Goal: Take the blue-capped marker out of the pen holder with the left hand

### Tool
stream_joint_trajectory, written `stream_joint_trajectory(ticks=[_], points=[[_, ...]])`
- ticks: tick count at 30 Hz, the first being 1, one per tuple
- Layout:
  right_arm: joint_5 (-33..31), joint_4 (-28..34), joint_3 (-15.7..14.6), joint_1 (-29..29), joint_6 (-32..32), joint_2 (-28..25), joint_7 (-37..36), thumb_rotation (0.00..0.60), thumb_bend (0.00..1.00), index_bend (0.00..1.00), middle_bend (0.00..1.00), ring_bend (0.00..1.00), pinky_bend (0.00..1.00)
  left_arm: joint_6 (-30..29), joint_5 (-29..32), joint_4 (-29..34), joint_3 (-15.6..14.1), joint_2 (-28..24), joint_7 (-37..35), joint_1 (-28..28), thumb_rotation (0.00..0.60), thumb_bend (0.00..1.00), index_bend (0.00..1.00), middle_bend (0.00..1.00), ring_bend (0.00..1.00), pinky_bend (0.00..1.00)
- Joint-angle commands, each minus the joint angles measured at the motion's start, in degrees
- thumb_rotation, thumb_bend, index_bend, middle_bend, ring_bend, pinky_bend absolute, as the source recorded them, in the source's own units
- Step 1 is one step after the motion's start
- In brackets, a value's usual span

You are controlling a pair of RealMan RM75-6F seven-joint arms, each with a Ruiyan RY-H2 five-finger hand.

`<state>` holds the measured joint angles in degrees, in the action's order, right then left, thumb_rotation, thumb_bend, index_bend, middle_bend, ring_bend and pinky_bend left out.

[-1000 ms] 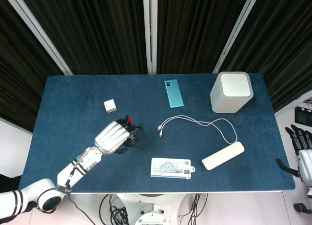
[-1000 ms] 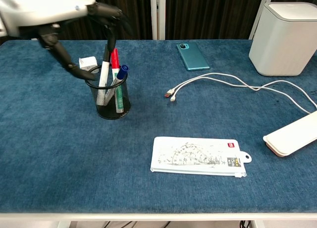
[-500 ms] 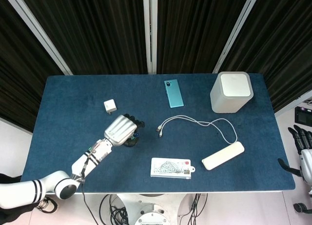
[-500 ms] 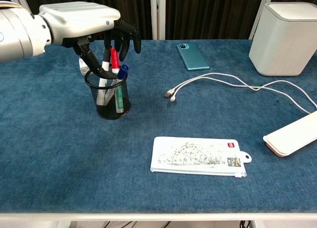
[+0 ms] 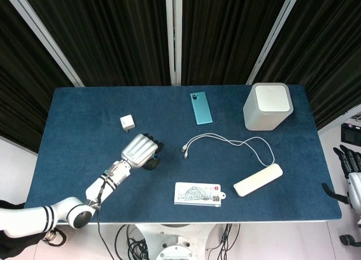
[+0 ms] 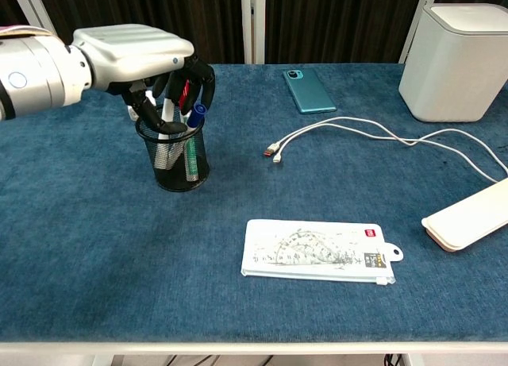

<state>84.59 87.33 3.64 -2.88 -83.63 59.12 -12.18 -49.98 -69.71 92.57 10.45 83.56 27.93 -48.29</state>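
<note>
A black mesh pen holder (image 6: 176, 158) stands on the blue table left of centre, with several markers in it. The blue-capped marker (image 6: 195, 114) leans at its right rim, beside a red-capped one (image 6: 185, 93) and a white one (image 6: 164, 117). My left hand (image 6: 135, 48) hovers right over the holder, its dark fingers (image 6: 202, 74) curled down around the marker tops, the thumb at the left rim. No firm grip on the blue cap shows. From above, the left hand (image 5: 138, 149) covers most of the holder (image 5: 152, 164). My right hand (image 5: 351, 175) hangs off the table's right edge, fingers apart.
A white charger (image 5: 127, 123) lies behind the holder. A teal phone (image 6: 308, 90), a white cable (image 6: 357, 128), a white box (image 6: 460, 60), a white case (image 6: 468, 215) and a printed pouch (image 6: 317, 251) lie to the right.
My left hand has swung over the holder and sunk lower, its fingers now down among the marker tops. The markers and the right hand stay put.
</note>
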Motion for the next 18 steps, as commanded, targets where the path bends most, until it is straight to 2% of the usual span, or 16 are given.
stream_joint_trajectory(ticks=[1, 18], points=[[-0.2, 0.2, 0.0, 0.0, 0.1, 0.0, 0.3, 0.6, 0.18, 0.0, 0.0, 0.0, 0.0, 0.0, 0.0, 0.1, -0.2, 0.1, -0.5, -0.3, 0.6, 0.31, 0.45, 0.51, 0.48, 0.55], [-0.4, 1.0, -0.2, -0.2, 1.1, -0.2, 1.6, 0.6, 0.18, 0.0, 0.0, 0.0, 0.0, -0.2, 1.1, 0.3, -1.6, -0.2, -0.7, -1.5, 0.6, 0.31, 0.48, 0.54, 0.49, 0.56]])
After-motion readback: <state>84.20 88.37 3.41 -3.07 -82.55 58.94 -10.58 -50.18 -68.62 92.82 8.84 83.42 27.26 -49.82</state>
